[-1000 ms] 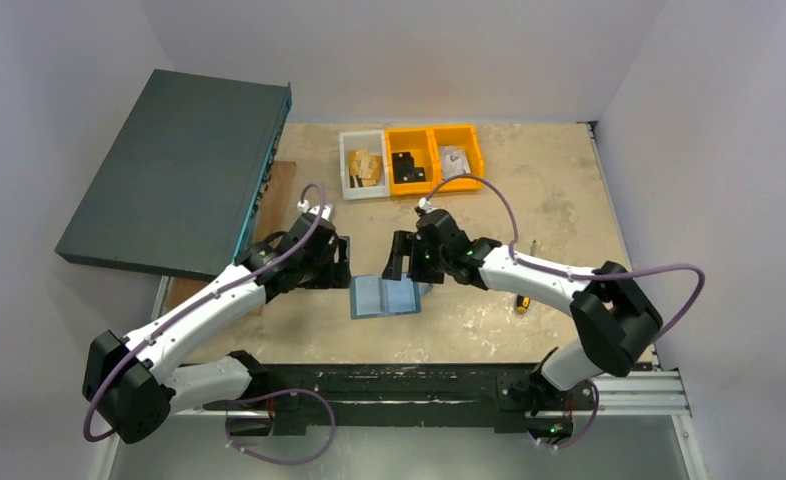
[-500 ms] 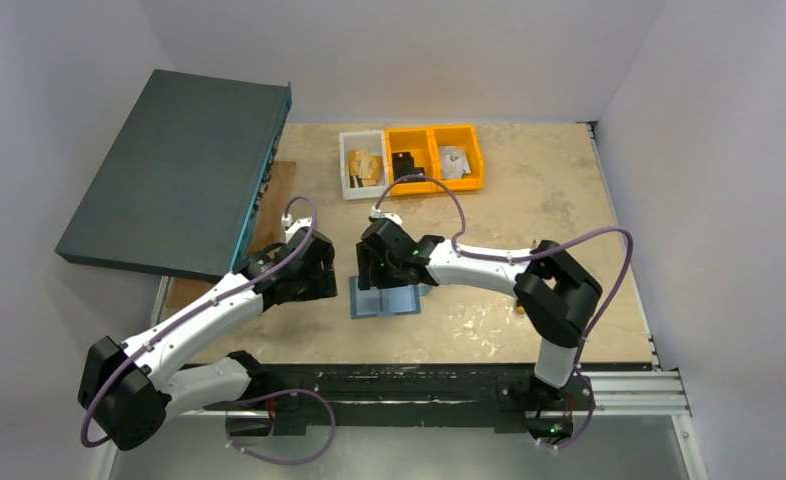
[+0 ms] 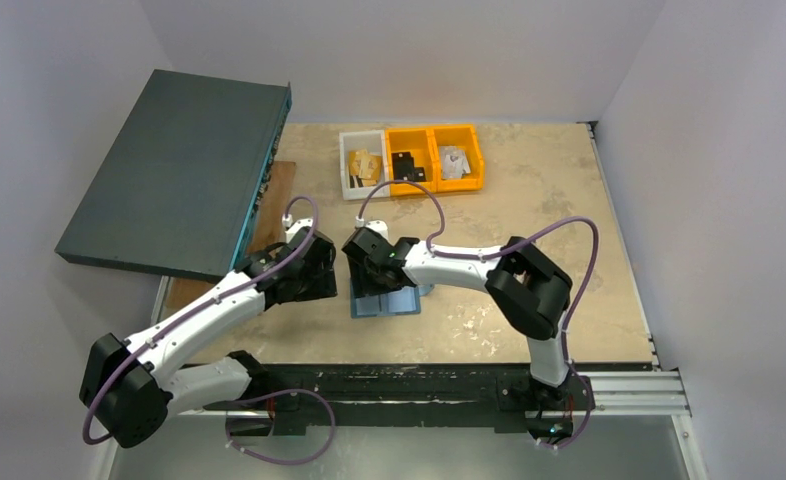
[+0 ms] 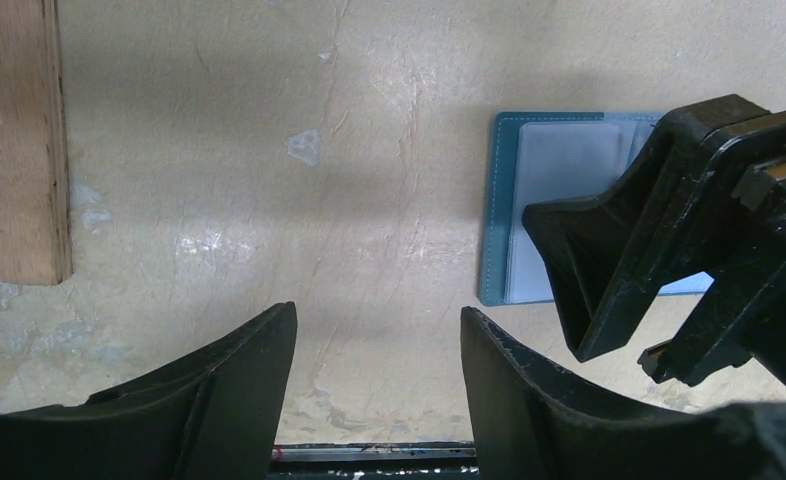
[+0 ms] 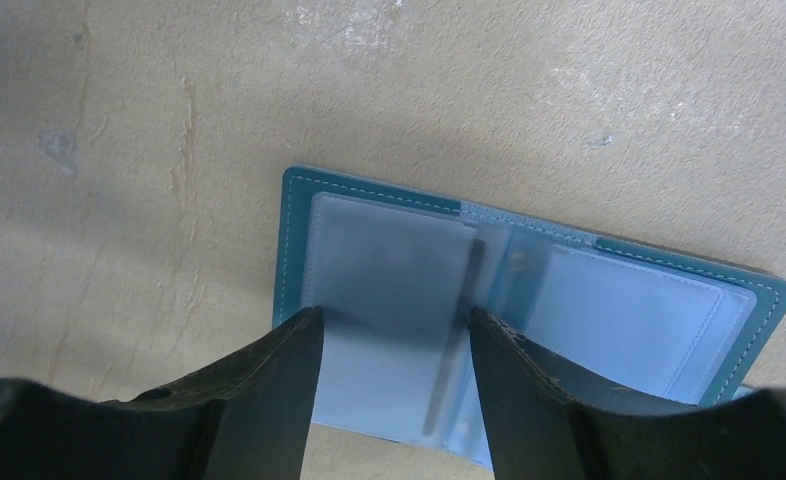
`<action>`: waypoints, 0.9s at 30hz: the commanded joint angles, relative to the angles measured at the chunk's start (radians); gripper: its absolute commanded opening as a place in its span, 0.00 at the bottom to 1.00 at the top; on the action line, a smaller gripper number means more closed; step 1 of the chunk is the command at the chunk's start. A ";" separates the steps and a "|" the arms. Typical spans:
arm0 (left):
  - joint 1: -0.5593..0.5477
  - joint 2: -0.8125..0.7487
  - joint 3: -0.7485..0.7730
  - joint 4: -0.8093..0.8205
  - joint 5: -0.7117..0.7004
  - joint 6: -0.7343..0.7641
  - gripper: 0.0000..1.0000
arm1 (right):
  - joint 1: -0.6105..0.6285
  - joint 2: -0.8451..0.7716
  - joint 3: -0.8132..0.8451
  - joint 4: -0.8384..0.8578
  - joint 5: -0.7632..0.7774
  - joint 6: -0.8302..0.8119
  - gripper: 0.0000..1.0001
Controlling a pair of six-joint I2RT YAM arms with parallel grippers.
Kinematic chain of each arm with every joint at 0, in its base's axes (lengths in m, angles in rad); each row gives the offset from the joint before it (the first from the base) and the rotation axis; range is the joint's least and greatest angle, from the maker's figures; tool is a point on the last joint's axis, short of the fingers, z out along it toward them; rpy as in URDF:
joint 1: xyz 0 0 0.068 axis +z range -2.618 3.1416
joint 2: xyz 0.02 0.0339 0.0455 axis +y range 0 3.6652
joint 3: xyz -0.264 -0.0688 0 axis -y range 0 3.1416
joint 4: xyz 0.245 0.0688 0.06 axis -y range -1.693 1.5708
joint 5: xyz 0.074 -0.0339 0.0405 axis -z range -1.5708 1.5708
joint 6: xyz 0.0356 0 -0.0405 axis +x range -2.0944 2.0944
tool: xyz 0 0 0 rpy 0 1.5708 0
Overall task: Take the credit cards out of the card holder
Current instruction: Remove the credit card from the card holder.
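Observation:
The card holder point(image 3: 394, 303) lies open and flat on the table, teal rim outside and light blue pockets inside. In the right wrist view a frosted pale sleeve covers the card holder's point(image 5: 389, 250) left half. The credit cards are hidden; no card edge stands out of a pocket. My right gripper point(image 3: 366, 276) hangs open over that left half, and its fingertips point(image 5: 394, 315) straddle the sleeve with nothing gripped. Just left of the holder point(image 4: 559, 190), my left gripper point(image 3: 325, 275) is open over bare table point(image 4: 377, 312).
A large dark teal flat box point(image 3: 179, 170) leans at the back left, with a wooden board point(image 3: 275, 195) beside it. The board's end shows in the left wrist view point(image 4: 14, 140). A white bin point(image 3: 361, 165) and orange bins point(image 3: 434, 158) stand at the back.
My right gripper has swung left from the holder's right side to over its left half. Both grippers' jaws have narrowed somewhat. The left gripper has drawn slightly nearer.

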 commanded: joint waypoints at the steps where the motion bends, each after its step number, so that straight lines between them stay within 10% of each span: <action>1: 0.007 0.009 -0.007 0.023 0.004 -0.009 0.60 | 0.009 0.030 0.049 -0.068 0.046 -0.013 0.55; 18: 0.006 0.070 -0.012 0.100 0.124 0.002 0.51 | -0.042 0.018 -0.090 0.045 -0.136 0.024 0.15; 27: -0.015 0.192 0.010 0.233 0.267 0.018 0.28 | -0.116 -0.056 -0.238 0.255 -0.317 0.027 0.10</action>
